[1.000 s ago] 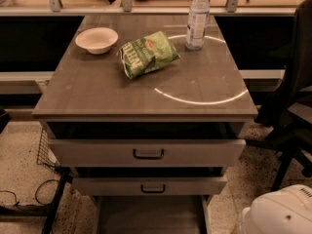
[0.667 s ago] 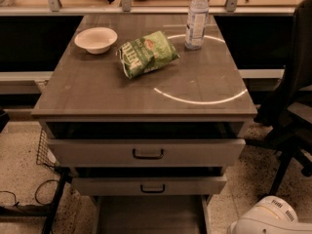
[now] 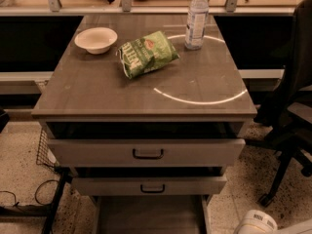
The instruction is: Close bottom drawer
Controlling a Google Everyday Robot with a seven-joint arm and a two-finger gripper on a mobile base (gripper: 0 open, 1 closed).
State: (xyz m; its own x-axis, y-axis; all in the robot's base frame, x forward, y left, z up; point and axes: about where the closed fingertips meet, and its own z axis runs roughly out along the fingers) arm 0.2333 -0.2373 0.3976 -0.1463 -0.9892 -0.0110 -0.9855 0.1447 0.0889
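Observation:
The cabinet (image 3: 146, 101) has three grey-beige drawers. The top drawer (image 3: 146, 152) and the middle drawer (image 3: 148, 185) each stand slightly out and show a dark centre handle. The bottom drawer (image 3: 148, 216) is pulled far out. Only its long plain tray shows, running off the lower edge of the view, and its front and handle are out of view. My gripper is not in view. Only a white rounded part of my arm (image 3: 256, 223) shows at the bottom right, to the right of the bottom drawer's tray.
On the cabinet top stand a white bowl (image 3: 96, 39), a green chip bag (image 3: 146, 53) and a water bottle (image 3: 196, 18). A dark office chair (image 3: 292, 111) stands close on the right. A wire basket (image 3: 45, 150) and cables (image 3: 29, 199) lie on the floor at the left.
The white arm part has sunk toward the bottom edge and moved a little left, so less of it shows. The drawers have not moved.

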